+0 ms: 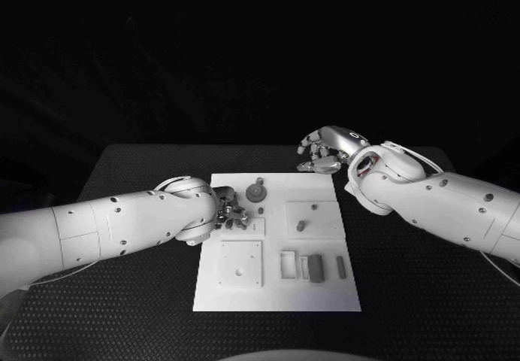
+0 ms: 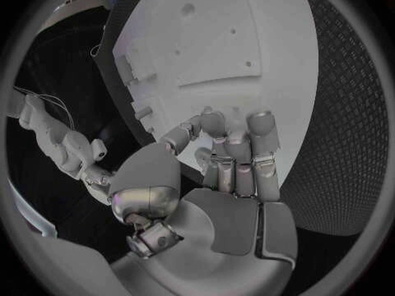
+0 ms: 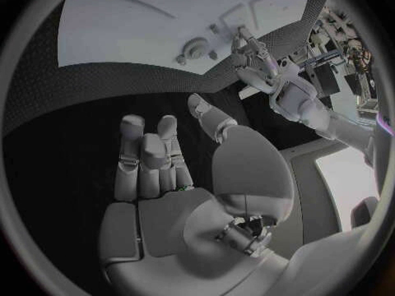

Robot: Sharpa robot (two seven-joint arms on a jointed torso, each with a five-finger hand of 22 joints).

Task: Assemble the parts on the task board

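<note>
White task board (image 1: 276,297) lies at the centre of the head view, with grey parts (image 1: 315,268) in its lower right. Left hand (image 1: 230,210) rests at the board's left edge, fingers curled; whether it pinches anything, I cannot tell. Right hand (image 1: 328,148) hovers beyond the board's upper right corner, fingers curled in on nothing.

Left hand (image 1: 228,210) mostly hidden behind own forearm in head view; fingertips reach over task board (image 1: 325,293) left edge, whether they hold part cannot tell. Left wrist view: fingers (image 2: 236,152) cover board beneath; nothing visible between them. Round part (image 1: 255,192) near board's far edge too small to make out detail. Small pieces in board's near tray (image 1: 314,267) indistinct. Both arms cut off by picture edges. Counter (image 1: 141,173) far side fades into dark.
</note>
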